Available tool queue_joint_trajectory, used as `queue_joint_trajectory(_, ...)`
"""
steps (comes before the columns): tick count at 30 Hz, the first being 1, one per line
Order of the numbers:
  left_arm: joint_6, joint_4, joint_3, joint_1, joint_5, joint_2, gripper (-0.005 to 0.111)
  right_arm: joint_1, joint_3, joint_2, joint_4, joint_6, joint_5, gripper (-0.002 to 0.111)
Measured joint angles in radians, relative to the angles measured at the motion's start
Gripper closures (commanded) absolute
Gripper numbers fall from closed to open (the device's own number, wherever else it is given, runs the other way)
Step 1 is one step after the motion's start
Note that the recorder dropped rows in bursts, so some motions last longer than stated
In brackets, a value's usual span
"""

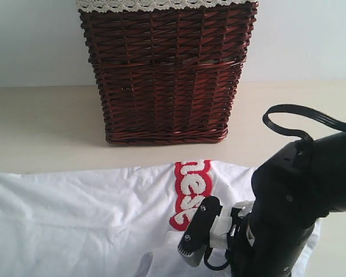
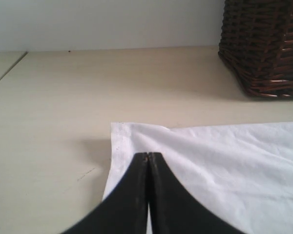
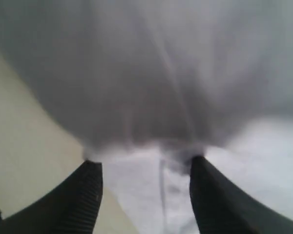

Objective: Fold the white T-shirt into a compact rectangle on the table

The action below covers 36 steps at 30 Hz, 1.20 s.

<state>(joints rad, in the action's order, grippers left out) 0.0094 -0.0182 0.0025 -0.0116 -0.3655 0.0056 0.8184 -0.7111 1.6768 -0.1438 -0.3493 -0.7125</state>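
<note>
White T-shirt [image 1: 75, 219] is lying spread on the table [image 1: 40, 121] in front of the wicker basket [image 1: 167, 75], part of it running out of sight.

In the exterior view the left and near edges of the shirt are being cut off by the frame. The left gripper [image 2: 149, 155] is showing only in its wrist view, jaws pressed together over a left edge of the cloth; it is nipping no fabric. The shirt's long axis is running left to right, parallel to the basket's front, with the red lettered band [image 1: 191, 193] crossing it from far edge toward near. Further right, the black right arm [image 1: 300, 202] is hiding the shirt's right end. The right gripper [image 3: 146, 168] is standing spread, blurred cloth bunching just beyond its tips.
</note>
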Motion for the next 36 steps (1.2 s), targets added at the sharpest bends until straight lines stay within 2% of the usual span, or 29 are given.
queue_joint_trajectory(3, 0.000, 0.000, 0.000, 0.000, 0.000, 0.000, 0.107, 0.000, 0.000, 0.000, -0.100, -0.104, 0.000, 0.046)
queue_joint_trajectory(7, 0.000, 0.000, 0.000, 0.000, 0.000, 0.000, 0.107, 0.001, -0.001, -0.004, -0.120, -0.128, 0.010, 0.046)
queue_joint_trajectory(9, 0.000, 0.000, 0.000, 0.000, 0.000, 0.000, 0.107, 0.001, -0.001, 0.000, -0.082, -0.081, 0.030, 0.046)
queue_joint_trajectory(12, 0.000, 0.000, 0.000, 0.000, 0.000, 0.000, 0.107, 0.001, -0.002, 0.045, 0.078, 0.130, 0.054, 0.050)
queue_joint_trajectory(13, 0.000, 0.000, 0.000, 0.000, 0.000, 0.000, 0.107, 0.001, -0.005, 0.060, 0.106, 0.195, 0.053, 0.056)
queue_joint_trajectory(14, 0.000, 0.000, 0.000, 0.000, 0.000, 0.000, 0.107, 0.003, -0.009, 0.064, 0.121, 0.232, 0.048, 0.075)
queue_joint_trajectory(17, 0.000, 0.000, 0.000, 0.000, 0.000, 0.000, 0.107, 0.003, -0.055, 0.079, 0.162, 0.300, -0.029, 0.107)
queue_joint_trajectory(18, 0.000, 0.000, 0.000, 0.000, 0.000, 0.000, 0.107, 0.003, -0.073, 0.082, 0.174, 0.293, -0.059, 0.108)
queue_joint_trajectory(20, 0.000, 0.000, 0.000, 0.000, 0.000, 0.000, 0.107, 0.003, -0.128, 0.071, 0.184, 0.191, -0.192, 0.108)
queue_joint_trajectory(23, 0.000, 0.000, 0.000, 0.000, 0.000, 0.000, 0.107, 0.003, -0.221, 0.033, 0.057, -0.080, -0.388, 0.108)
queue_joint_trajectory(25, 0.000, 0.000, 0.000, 0.000, 0.000, 0.000, 0.107, 0.003, -0.280, 0.029, -0.067, -0.271, -0.477, 0.108)
queue_joint_trajectory(27, 0.000, 0.000, 0.000, 0.000, 0.000, 0.000, 0.107, 0.001, -0.328, 0.020, -0.104, -0.361, -0.495, 0.108)
queue_joint_trajectory(29, 0.000, 0.000, 0.000, 0.000, 0.000, 0.000, 0.107, -0.026, -0.376, 0.016, 0.015, -0.351, -0.500, 0.108)
queue_joint_trajectory(30, 0.000, 0.000, 0.000, 0.000, 0.000, 0.000, 0.107, -0.040, -0.383, 0.016, 0.121, -0.280, -0.492, 0.108)
queue_joint_trajectory(33, 0.000, 0.000, 0.000, 0.000, 0.000, 0.000, 0.107, -0.064, -0.383, 0.018, 0.277, -0.144, -0.449, 0.107)
queue_joint_trajectory(36, 0.000, 0.000, 0.000, 0.000, 0.000, 0.000, 0.107, -0.069, -0.386, 0.045, 0.315, -0.133, -0.424, 0.090)
